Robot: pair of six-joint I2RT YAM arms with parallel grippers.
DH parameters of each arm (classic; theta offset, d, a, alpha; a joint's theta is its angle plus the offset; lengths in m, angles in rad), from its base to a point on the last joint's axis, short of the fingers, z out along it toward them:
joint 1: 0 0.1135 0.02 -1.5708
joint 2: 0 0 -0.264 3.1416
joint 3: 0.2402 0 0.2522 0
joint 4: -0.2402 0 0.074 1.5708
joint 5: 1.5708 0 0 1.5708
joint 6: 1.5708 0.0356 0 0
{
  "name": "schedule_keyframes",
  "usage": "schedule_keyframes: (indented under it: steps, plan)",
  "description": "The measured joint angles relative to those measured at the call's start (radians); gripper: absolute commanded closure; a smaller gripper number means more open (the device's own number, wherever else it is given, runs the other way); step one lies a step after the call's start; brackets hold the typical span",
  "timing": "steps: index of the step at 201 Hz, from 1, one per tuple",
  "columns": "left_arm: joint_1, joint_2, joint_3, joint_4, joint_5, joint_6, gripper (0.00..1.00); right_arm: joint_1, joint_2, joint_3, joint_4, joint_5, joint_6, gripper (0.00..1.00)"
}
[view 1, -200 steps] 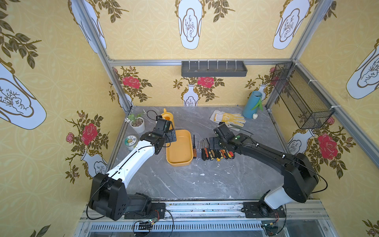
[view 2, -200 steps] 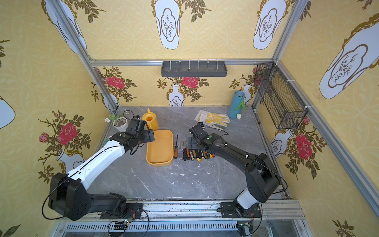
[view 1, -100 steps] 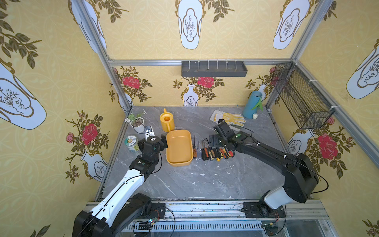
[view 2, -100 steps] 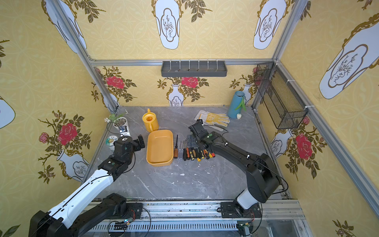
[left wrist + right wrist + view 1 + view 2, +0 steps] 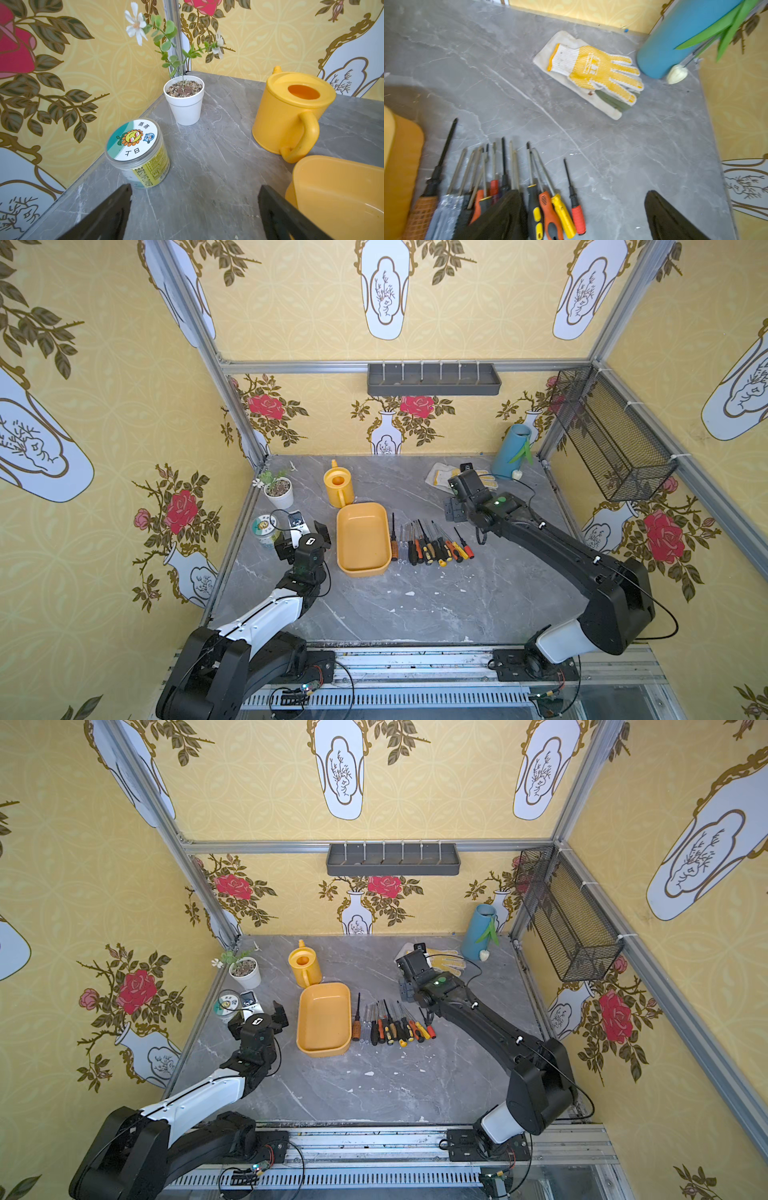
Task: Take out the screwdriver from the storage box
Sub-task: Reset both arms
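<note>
The storage box (image 5: 361, 539) (image 5: 324, 1019) is a shallow yellow-orange tub left of the table's centre, and nothing shows inside it. Several screwdrivers (image 5: 432, 545) (image 5: 392, 1025) (image 5: 550, 207) lie in a row on the table just right of the box. My left gripper (image 5: 302, 533) (image 5: 259, 1016) (image 5: 195, 188) stands open and empty just left of the box (image 5: 332, 187), well above bare table. My right gripper (image 5: 453, 510) (image 5: 405, 990) (image 5: 581, 193) hangs open and empty over the right end of the row, near the shafts' tips.
A yellow watering can (image 5: 338, 487) (image 5: 288, 112) stands behind the box. A white plant pot (image 5: 279, 491) and a labelled can (image 5: 264, 529) (image 5: 137, 151) sit at the left edge. Gloves (image 5: 440, 479) (image 5: 593, 72) and a blue vase (image 5: 509, 456) are at the back right, under a black mesh basket (image 5: 611, 435).
My left arm has pulled back from the box's far left corner to the front left and dropped lower. The right gripper has shifted slightly toward the back.
</note>
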Motion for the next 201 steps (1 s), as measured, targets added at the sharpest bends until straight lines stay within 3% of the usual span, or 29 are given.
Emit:
schedule_keyframes:
  steps: [46,107,201]
  plan:
    - [0.054,0.048,-0.047,0.114,0.067,0.026,0.01,-0.089,-0.109,-0.137,0.103,-0.003,-0.110,0.03]
    - [0.140,0.150,-0.105,0.305,0.134,0.023,0.01,-0.179,-0.216,-0.444,0.401,0.016,-0.290,0.03]
    - [0.150,0.226,-0.109,0.415,0.271,0.036,0.01,-0.347,-0.244,-0.842,0.890,-0.163,-0.310,0.03]
